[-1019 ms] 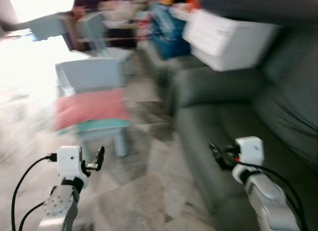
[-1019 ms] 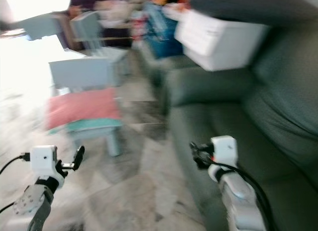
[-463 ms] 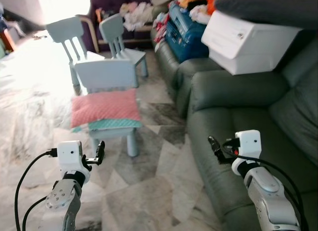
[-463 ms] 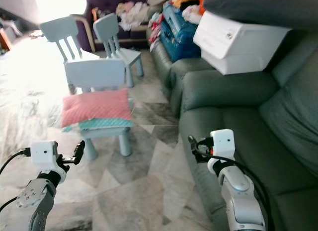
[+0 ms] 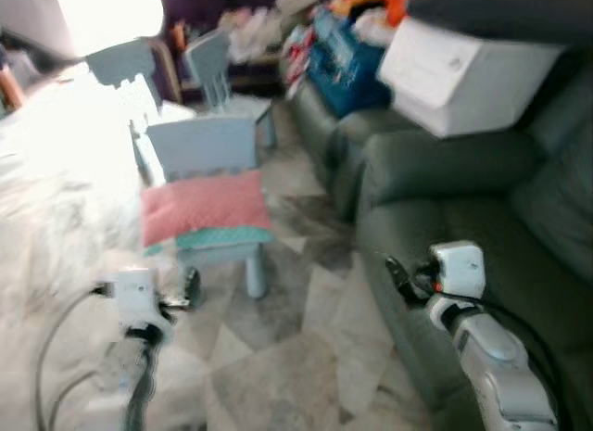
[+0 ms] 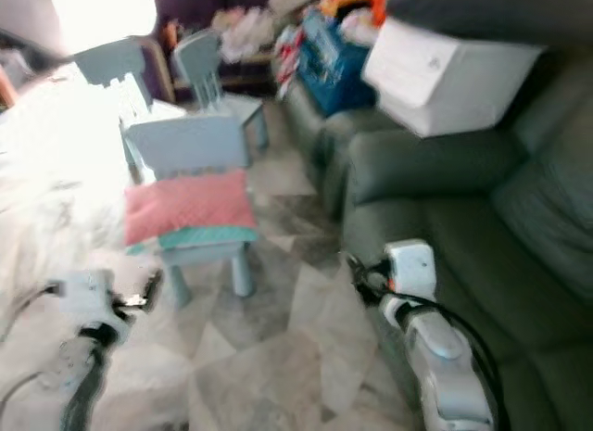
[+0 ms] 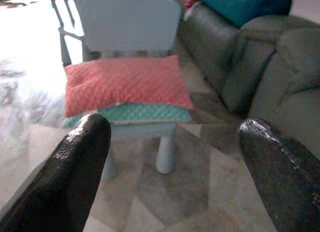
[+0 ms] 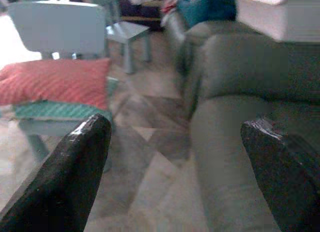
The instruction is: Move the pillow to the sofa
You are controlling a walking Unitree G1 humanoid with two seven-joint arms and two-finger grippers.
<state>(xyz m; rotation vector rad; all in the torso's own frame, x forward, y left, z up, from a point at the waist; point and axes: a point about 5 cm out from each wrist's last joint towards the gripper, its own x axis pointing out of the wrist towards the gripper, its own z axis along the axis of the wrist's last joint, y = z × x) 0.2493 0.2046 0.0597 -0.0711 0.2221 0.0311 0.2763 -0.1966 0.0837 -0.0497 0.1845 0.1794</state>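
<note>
Presently, pink pillow (image 7: 125, 85) is lying atop a teal cushion (image 7: 142, 113) on a pale blue chair (image 7: 129, 25), apart from the grey sofa (image 5: 482, 199). Left hand (image 7: 170, 182) and right hand (image 8: 175, 182) are both hovering low, fingers spread, carrying nothing.

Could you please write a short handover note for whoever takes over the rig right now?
Left pincer: open, empty, held low over the floor short of the chair.
Right pincer: open, empty, by the front edge of the sofa.
Pink pillow lies on a teal cushion on the small light-blue chair.
Done: nothing grasped.
Left: reach the chair, grip the pink pillow, carry it to the sofa seat. Head views are blurred.
</note>
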